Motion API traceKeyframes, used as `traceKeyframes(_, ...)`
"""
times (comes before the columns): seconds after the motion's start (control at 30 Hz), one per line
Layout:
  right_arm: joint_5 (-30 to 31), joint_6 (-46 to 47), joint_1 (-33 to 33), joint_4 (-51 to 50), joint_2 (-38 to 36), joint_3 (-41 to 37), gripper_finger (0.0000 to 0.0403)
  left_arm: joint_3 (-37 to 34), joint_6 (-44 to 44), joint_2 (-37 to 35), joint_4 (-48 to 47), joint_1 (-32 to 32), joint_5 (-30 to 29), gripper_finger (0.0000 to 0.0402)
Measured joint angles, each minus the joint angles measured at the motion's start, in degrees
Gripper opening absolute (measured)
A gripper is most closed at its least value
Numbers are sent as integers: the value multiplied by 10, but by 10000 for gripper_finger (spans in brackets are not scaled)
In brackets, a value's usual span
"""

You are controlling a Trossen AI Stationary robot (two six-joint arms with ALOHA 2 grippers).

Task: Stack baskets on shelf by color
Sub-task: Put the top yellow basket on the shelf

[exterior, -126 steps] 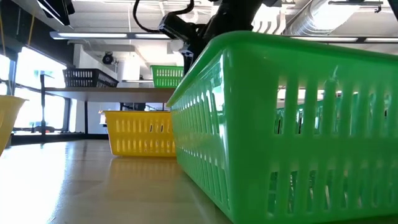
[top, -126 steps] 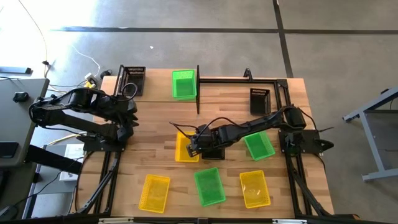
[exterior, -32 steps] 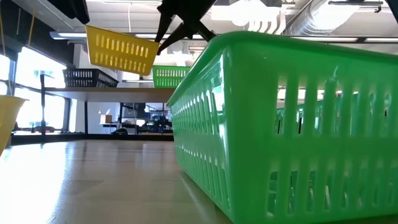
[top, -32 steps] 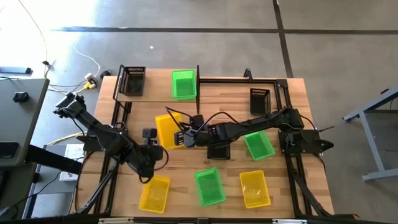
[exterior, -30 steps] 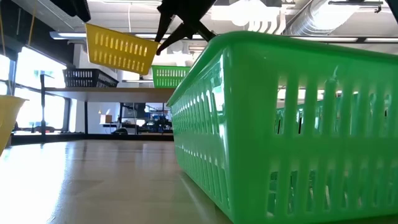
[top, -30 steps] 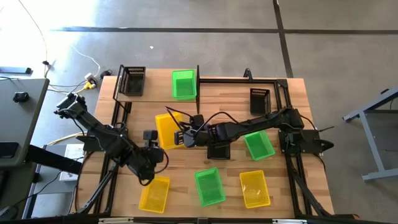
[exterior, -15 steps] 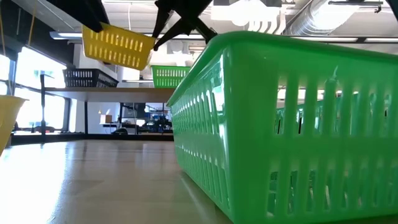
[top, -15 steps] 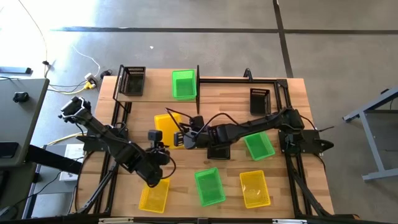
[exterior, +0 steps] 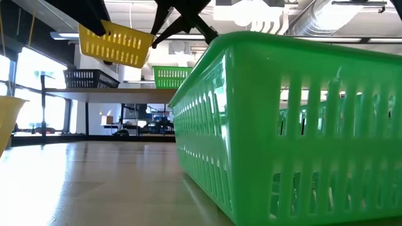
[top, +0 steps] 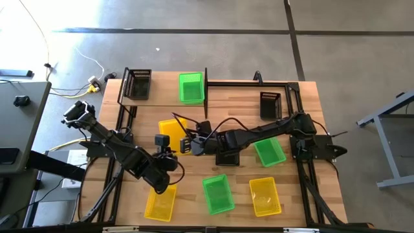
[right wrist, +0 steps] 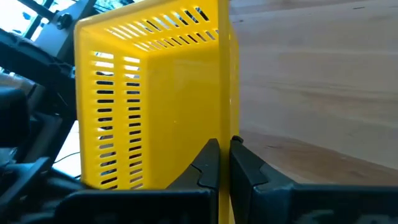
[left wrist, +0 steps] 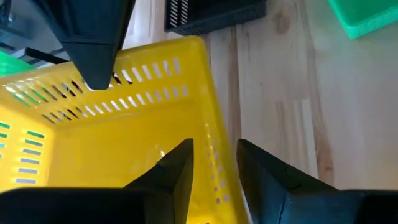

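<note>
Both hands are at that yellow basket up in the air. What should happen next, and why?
Probably the left hand should close. The right hand grips one wall of the yellow basket, holding it clear of the table, while the left hand's open fingers sit astride another wall without gripping it.
</note>
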Motion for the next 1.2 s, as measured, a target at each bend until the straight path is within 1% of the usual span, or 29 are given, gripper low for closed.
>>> traceKeyframes(0.1,1,-1,4,1,0,0,0,0,0,0,-14,7,4,87)
traceKeyframes(0.27,-1,-18,5,0,0,0,0,0,0,0,-20,5,19,17)
traceKeyframes(0.3,-3,-24,5,0,0,0,0,0,0,0,-21,3,19,9)
traceKeyframes(0.43,-15,-52,5,4,0,0,2,0,0,0,-22,-3,19,10)
traceKeyframes(0.53,-23,-62,3,-3,0,0,16,0,0,0,-23,-6,19,4)
traceKeyframes(0.7,-26,-74,-4,-8,0,0,68,0,4,0,-30,-8,21,2)
traceKeyframes(0.83,-40,-94,-13,-12,-12,0,111,0,18,-3,-70,-10,11,1)
traceKeyframes(0.97,-68,-140,-24,-22,-33,0,132,0,15,-23,-106,-11,5,1)
traceKeyframes(1.1,-95,-184,-32,-23,-60,0,136,0,15,-66,-121,-14,-16,1)
traceKeyframes(1.2,-98,-222,-38,-22,-80,0,136,0,15,-108,-124,-14,-33,0)
